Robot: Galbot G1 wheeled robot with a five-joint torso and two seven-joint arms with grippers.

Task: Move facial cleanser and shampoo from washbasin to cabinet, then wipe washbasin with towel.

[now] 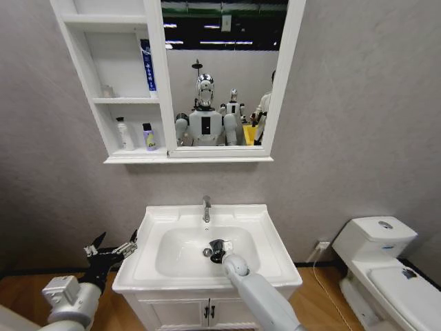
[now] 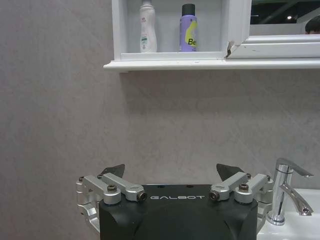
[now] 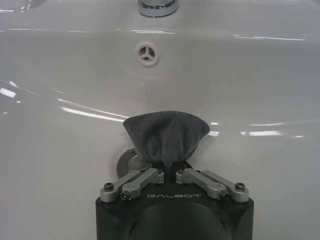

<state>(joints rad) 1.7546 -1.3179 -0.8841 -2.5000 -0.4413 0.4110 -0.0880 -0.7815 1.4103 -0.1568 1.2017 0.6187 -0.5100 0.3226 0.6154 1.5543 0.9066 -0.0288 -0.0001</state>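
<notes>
Jaws of right gripper pinch towel over washbasin drain; left gripper wide, idle

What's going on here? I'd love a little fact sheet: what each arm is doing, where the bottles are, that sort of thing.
Right pincer: shut on the grey towel, down in the washbasin bowl beside the drain
Left pincer: open, empty, left of the washbasin near the wall
White bottle: bottom shelf of the cabinet
Purple bottle: same shelf, beside it
Tap: behind the bowl
Stage: bottles shelved, towel in bowl
</notes>
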